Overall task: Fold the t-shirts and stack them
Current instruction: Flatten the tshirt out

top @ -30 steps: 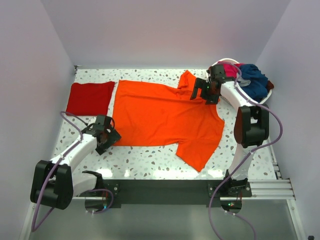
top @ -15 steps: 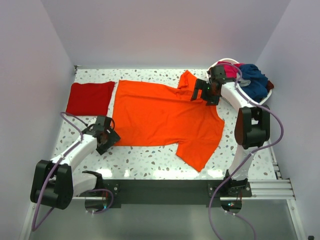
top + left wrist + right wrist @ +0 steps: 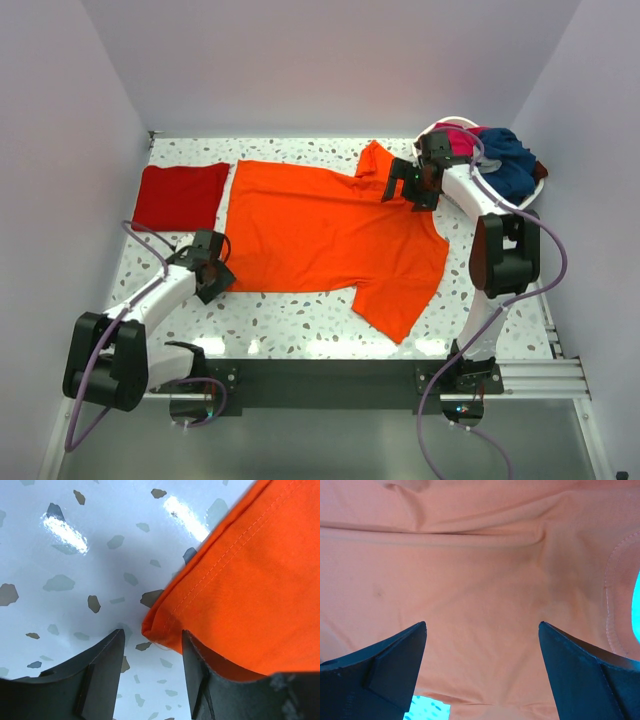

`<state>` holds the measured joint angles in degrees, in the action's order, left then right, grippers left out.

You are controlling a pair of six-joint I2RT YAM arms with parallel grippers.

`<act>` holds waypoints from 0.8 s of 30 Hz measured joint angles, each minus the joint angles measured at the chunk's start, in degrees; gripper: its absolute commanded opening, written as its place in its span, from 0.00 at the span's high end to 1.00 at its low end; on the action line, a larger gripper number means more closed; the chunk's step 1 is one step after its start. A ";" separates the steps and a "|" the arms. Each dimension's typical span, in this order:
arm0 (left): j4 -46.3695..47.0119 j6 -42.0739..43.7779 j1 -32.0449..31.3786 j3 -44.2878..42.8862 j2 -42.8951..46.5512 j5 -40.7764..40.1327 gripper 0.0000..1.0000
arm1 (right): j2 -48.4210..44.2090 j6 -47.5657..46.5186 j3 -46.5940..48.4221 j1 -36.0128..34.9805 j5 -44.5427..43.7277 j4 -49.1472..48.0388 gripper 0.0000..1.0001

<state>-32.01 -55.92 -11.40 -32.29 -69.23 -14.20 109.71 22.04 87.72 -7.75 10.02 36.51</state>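
Observation:
A large orange t-shirt (image 3: 325, 232) lies spread flat on the speckled table (image 3: 290, 320). A darker red t-shirt (image 3: 180, 195) lies folded at the far left. My left gripper (image 3: 221, 272) is open at the orange shirt's near left hem corner (image 3: 155, 625); the corner lies just ahead of the jaws, the right finger (image 3: 197, 670) against the cloth. My right gripper (image 3: 403, 183) is open, low over the shirt's far shoulder by the collar; orange cloth (image 3: 480, 580) fills its view between wide-apart fingers. Magenta (image 3: 457, 138) and navy (image 3: 508, 160) shirts sit in the basket.
A white basket (image 3: 533, 190) stands at the far right corner behind the right arm. Grey walls close in the table on the left, back and right. A black rail (image 3: 330, 372) runs along the near edge.
My left gripper has crept slightly toward the orange shirt's hem corner. The right gripper and the shirts have barely moved.

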 measured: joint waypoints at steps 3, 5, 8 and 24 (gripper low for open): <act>0.17 0.17 0.00 -0.13 -0.48 -0.31 0.57 | 0.00 0.04 0.00 0.00 0.02 -0.07 0.04; 0.46 0.44 0.00 -0.24 -0.90 -0.52 0.62 | 0.00 0.02 0.00 0.00 0.02 -0.07 0.04; 1.36 1.03 0.00 -0.61 -1.84 -0.83 0.74 | 0.00 -0.02 0.00 0.00 0.02 -0.02 0.04; 5.51 4.68 0.00 -1.60 -3.93 -0.24 1.00 | -7.96 -0.24 -6.38 0.00 -1.44 2.34 0.04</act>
<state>-26.50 -51.24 -11.40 -33.89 -73.17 -14.44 101.75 21.80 81.34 -7.75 8.58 38.85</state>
